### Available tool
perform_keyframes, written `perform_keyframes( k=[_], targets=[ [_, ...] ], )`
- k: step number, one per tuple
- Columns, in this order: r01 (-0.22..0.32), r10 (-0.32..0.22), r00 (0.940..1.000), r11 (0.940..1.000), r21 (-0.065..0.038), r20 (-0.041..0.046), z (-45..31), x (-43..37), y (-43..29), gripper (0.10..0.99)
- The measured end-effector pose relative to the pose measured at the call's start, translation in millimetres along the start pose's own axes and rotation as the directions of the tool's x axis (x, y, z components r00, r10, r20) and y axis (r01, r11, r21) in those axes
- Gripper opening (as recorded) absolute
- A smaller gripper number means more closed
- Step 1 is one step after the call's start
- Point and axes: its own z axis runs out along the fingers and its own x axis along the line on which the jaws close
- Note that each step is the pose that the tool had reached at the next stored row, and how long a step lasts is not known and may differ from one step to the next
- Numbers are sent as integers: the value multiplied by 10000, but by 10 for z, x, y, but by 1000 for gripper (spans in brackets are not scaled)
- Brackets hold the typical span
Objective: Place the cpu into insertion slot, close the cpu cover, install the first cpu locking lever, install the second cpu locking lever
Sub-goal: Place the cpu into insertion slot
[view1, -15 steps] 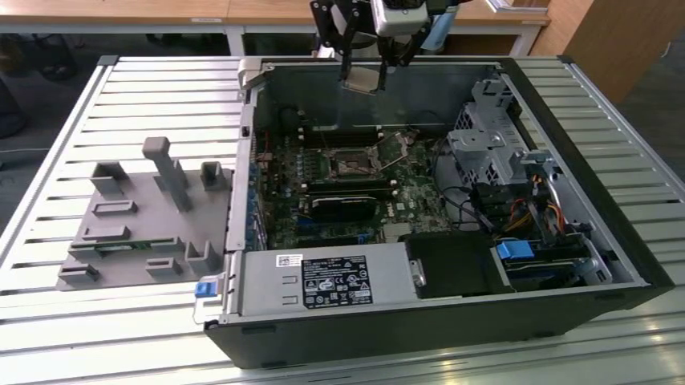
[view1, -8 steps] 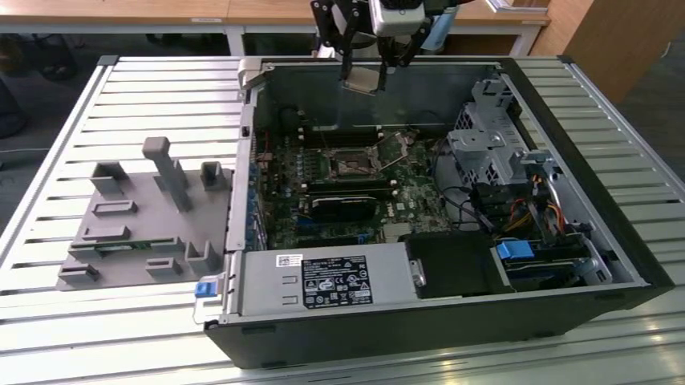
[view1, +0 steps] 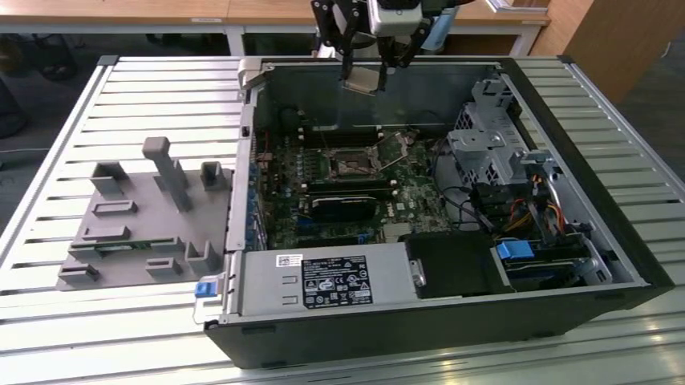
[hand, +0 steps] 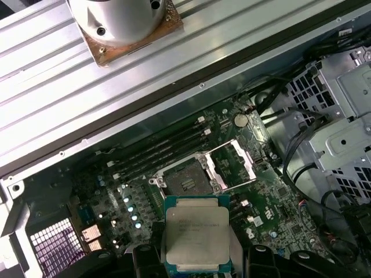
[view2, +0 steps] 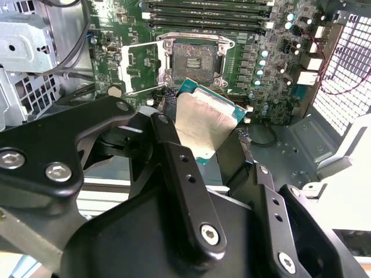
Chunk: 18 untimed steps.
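The jaws were clamped on the cpu [view1: 362, 78], high above the case [view1: 428, 333]. The insertion slot [view1: 350, 163] lay uncovered, well below it.

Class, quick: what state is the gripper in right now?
The gripper: jaws shut on the cpu, which is not yet in the insertion slot.

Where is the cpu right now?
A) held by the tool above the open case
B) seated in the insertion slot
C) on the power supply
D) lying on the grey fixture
A: the tool grips the cpu above the empty insertion slot, whose cpu cover stands open.
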Motion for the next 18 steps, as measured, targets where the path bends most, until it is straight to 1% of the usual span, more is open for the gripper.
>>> perform_keyframes(
  k=[18],
  targets=[
    [-616,616,9981,9981,-14,55,4,0,0,525]
  ],
)
